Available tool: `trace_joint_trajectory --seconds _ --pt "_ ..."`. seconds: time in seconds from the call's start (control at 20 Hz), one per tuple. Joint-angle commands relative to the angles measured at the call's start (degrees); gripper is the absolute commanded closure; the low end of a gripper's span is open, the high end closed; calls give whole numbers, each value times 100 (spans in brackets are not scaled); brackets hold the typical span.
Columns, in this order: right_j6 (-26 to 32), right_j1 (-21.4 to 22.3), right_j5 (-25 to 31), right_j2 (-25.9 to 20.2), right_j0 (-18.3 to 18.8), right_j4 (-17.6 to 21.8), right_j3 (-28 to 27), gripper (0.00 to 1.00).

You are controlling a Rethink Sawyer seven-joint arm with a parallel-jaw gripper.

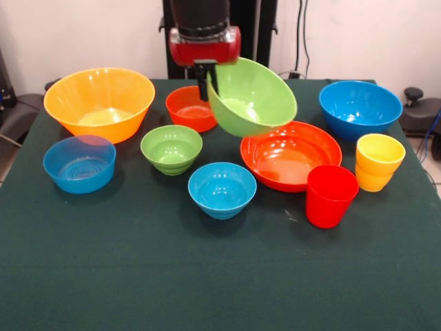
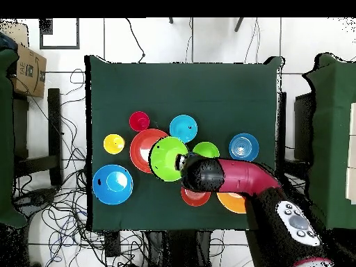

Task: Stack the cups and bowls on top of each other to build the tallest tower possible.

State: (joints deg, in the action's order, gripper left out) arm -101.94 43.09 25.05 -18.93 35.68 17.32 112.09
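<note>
My gripper (image 1: 205,77) is shut on the rim of a large green bowl (image 1: 251,96), which hangs tilted above the table with its mouth toward the camera. It hovers between a small red-orange bowl (image 1: 187,108) and a wide red-orange bowl (image 1: 293,157). From overhead the green bowl (image 2: 167,158) overlaps the wide red-orange bowl (image 2: 142,149). The red cup (image 1: 331,195) and yellow cup (image 1: 378,162) stand upright at the right. No tower is in view; every other bowl and cup stands alone.
A big orange-yellow bowl (image 1: 100,103) and a translucent blue bowl (image 1: 79,163) sit at the left. A small green bowl (image 1: 171,149) and a small blue bowl (image 1: 222,189) are in the middle. A large blue bowl (image 1: 360,109) is at the back right.
</note>
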Motion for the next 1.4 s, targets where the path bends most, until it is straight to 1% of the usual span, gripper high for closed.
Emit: trace_joint_trajectory --seconds 0.05,0.5,0.85,1.05,1.25,1.4 --pt "-473 -724 -678 8 -389 312 -328 100" --pt "-249 -609 -526 -46 -248 210 -315 100" --pt "-197 -341 -220 -200 -145 24 -229 100" --pt "-209 -306 -131 -209 -184 -19 -298 100" --pt "-342 -339 -219 -128 -321 -16 -352 100" --pt "-389 -296 -207 -129 -347 -60 -332 100"
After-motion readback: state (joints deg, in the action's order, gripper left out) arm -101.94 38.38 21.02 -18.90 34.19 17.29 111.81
